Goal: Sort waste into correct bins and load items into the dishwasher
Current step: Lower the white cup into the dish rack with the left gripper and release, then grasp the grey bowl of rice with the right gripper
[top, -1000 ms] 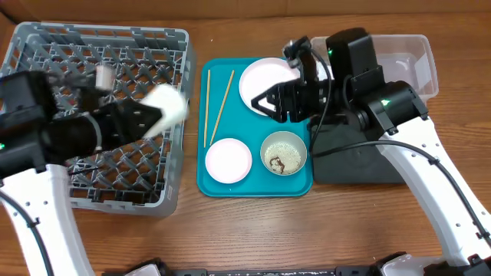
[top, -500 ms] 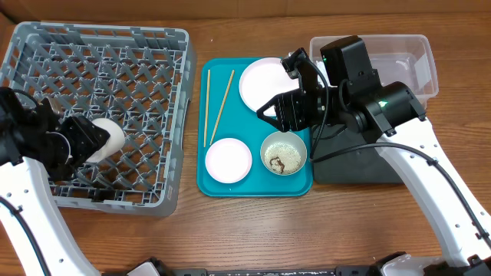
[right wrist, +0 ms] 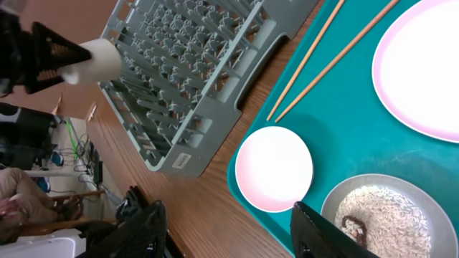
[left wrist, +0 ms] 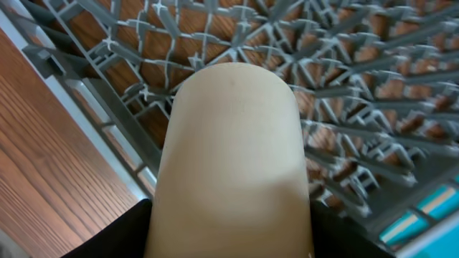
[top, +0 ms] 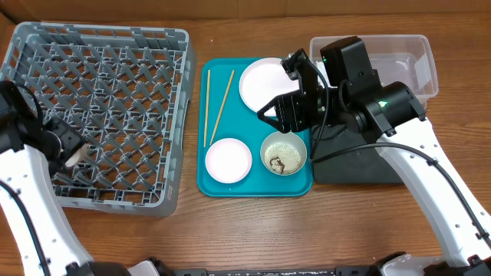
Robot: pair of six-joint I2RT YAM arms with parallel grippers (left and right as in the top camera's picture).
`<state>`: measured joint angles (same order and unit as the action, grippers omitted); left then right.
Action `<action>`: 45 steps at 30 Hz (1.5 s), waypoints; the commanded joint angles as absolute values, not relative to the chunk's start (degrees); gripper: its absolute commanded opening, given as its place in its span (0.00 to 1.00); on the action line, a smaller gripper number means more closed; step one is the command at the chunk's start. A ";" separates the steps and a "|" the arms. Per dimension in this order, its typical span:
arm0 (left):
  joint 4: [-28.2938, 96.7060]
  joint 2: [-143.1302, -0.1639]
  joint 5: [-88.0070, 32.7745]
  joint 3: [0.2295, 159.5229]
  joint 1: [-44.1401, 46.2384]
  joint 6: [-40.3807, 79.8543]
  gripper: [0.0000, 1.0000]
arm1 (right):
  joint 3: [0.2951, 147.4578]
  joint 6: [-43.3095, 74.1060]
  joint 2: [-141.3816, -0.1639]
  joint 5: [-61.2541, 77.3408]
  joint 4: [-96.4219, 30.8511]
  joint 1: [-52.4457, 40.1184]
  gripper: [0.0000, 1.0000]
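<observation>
Overhead view: the grey dish rack (top: pixel 115 77) fills the left of the table. At its left edge the left gripper (top: pixel 67 152) is clamped on the small white cup (top: pixel 75 158), which sits over the rack's lattice. Whether the cup touches the pegs cannot be told. Just right of the rack lies the teal tray (top: pixel 253 184). It carries the wooden chopsticks (top: pixel 219 103) along its left side, the pale pink plate (top: pixel 261 80) at the far end, the small pink bowl (top: pixel 228 160) at the near left, and the grey-green bowl (top: pixel 285 153) at the near right. White rice with brown scraps (top: pixel 282 159) lies in the grey-green bowl. The right gripper (top: pixel 276 107) hangs above the tray between plate and grey-green bowl. The black tray (top: pixel 353 165) lies under the right arm, with the clear tub (top: pixel 414 65) behind it.

Left wrist view: the cup (left wrist: pixel 233 158) fills the middle, gripped low on both sides by dark fingers (left wrist: pixel 107 236). The rack's pegs spread beneath it, with bare wooden tabletop (left wrist: pixel 43 143) to the left.

Right wrist view: the right gripper's fingers (right wrist: pixel 143 229) stand apart with nothing between them, above the pink bowl (right wrist: pixel 274 168) and the grey-green bowl (right wrist: pixel 391 215). Far off, the cup (right wrist: pixel 93 61) is held nearly upright over the rack (right wrist: pixel 208 79).
</observation>
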<state>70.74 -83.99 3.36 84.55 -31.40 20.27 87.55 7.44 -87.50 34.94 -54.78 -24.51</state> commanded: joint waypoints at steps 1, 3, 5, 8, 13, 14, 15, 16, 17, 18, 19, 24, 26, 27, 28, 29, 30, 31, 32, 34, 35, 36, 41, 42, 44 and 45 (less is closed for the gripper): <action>70.19 -88.97 5.43 84.47 -31.73 22.37 0.52 | 88.47 7.01 -87.11 34.57 -55.07 -24.75 0.57; 70.02 -91.15 4.10 84.47 -31.73 22.35 0.53 | 88.47 7.01 -87.11 34.54 -55.44 -24.75 0.57; 70.06 -93.43 2.37 84.47 -31.99 22.33 0.55 | 88.47 6.98 -87.11 34.54 -55.70 -24.75 0.57; 69.97 -95.20 1.87 84.47 -32.36 22.35 0.64 | 88.47 6.98 -87.11 34.54 -55.86 -24.75 0.57; 68.86 -95.77 -1.98 85.30 -32.95 22.26 1.00 | 88.47 7.01 -87.11 34.54 -55.88 -24.75 0.57; 69.28 -95.77 -3.77 86.15 -32.99 22.13 1.00 | 88.47 7.01 -87.11 34.54 -55.88 -24.75 0.57; 69.87 -95.72 -5.52 87.11 -32.99 21.80 1.00 | 88.47 7.01 -87.11 34.54 -55.88 -24.75 0.57; 70.94 -95.72 -7.31 88.64 -32.99 21.80 1.00 | 88.47 7.01 -87.11 34.54 -55.88 -24.75 0.57; 71.85 -95.72 -8.95 90.00 -32.99 21.76 1.00 | 88.47 7.01 -87.11 34.54 -55.90 -24.75 0.57; 72.66 -95.59 -11.18 91.37 -32.91 20.91 1.00 | 88.47 7.01 -87.11 34.54 -55.96 -24.75 0.57; 73.43 -95.35 -14.68 92.99 -32.51 18.70 1.00 | 88.47 7.01 -87.11 34.54 -56.07 -24.75 0.57; 78.46 -91.68 -22.76 97.93 -26.61 9.74 0.99 | 88.47 9.04 -87.31 33.74 -57.08 -24.82 0.58; 79.90 -89.49 -22.44 98.10 -22.68 7.38 0.98 | 88.47 13.82 -87.85 28.64 -58.78 -25.19 0.60; 80.73 -88.27 -21.76 98.10 -20.10 6.46 0.98 | 88.47 16.38 -88.47 24.88 -60.38 -25.67 0.60; 81.41 -87.26 -20.69 98.10 -17.67 6.22 0.98 | 88.47 17.61 -88.95 22.68 -61.69 -26.15 0.60; 82.15 -86.11 -18.94 98.10 -14.66 6.26 0.97 | 88.33 18.33 -89.82 20.69 -63.26 -27.11 0.60; 82.48 -85.58 -17.98 98.10 -13.08 6.42 0.97 | 88.14 18.31 -90.30 20.34 -63.79 -27.79 0.60; 82.72 -85.03 -16.95 98.10 -11.31 6.72 0.97 | 87.53 18.31 -90.94 20.16 -64.03 -29.02 0.59; 82.85 -84.53 -16.27 98.10 -9.78 7.14 0.96 | 86.98 18.28 -91.39 20.10 -63.96 -29.89 0.59; 82.85 -83.81 -16.12 98.10 -7.35 7.33 0.96 | 85.38 19.00 -92.95 17.58 -63.57 -32.77 0.59; 82.81 -83.53 -16.14 98.10 -6.37 7.29 0.96 | 84.60 21.19 -94.43 13.72 -63.64 -34.74 0.59; 82.85 -83.35 -16.21 98.10 -5.85 7.27 0.95 | 84.09 23.18 -95.74 10.37 -63.66 -36.16 0.57; 82.56 -79.61 -24.60 98.19 -5.61 0.80 0.84 | 83.83 27.31 -102.72 2.24 -60.05 -39.16 0.49; 82.21 -78.02 -25.61 98.41 -5.61 -0.03 0.84 | 83.83 27.49 -104.18 2.59 -58.72 -39.16 0.46; 81.67 -74.98 -25.36 99.09 -5.61 -0.14 0.85 | 83.83 28.67 -106.26 2.61 -57.19 -39.11 0.42; 81.25 -72.84 -25.08 99.68 -5.61 -0.27 0.85 | 83.83 28.82 -107.31 2.61 -56.51 -39.05 0.41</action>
